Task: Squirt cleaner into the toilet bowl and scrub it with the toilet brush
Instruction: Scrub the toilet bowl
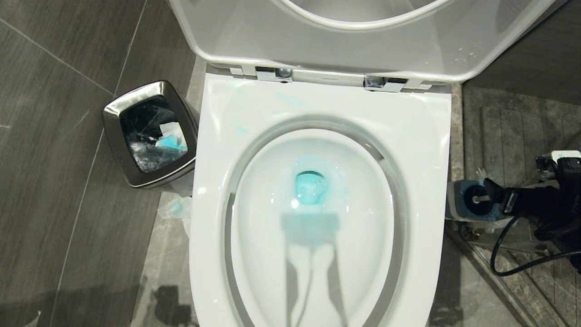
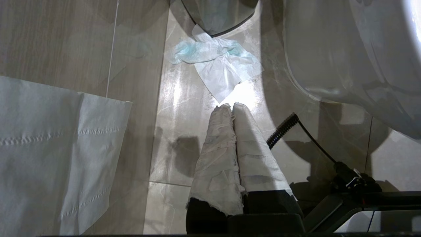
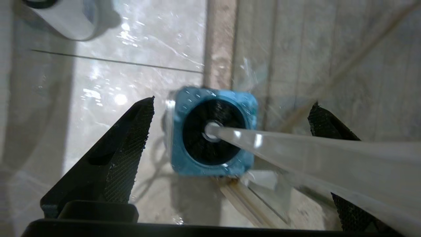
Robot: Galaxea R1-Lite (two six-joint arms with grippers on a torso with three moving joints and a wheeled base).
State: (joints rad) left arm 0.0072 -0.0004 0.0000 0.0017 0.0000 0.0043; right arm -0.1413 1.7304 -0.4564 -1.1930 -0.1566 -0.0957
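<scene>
Right tool [image 3: 230,131] wide open, empty, around toilet brush [image 3: 296,148] handle in holder [image 3: 213,131]

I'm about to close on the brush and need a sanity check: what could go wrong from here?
1. The toilet brush handle runs slanted between the open right pincer fingers, nearer one finger; closing now may pinch it off-centre and tilt it.
2. Its holder stands tight between the toilet bowl and the glass; a skewed lift could drag or tip it.
3. Cleaner smears the rim, and a dripping brush could spread more over the tissue on the floor.
</scene>
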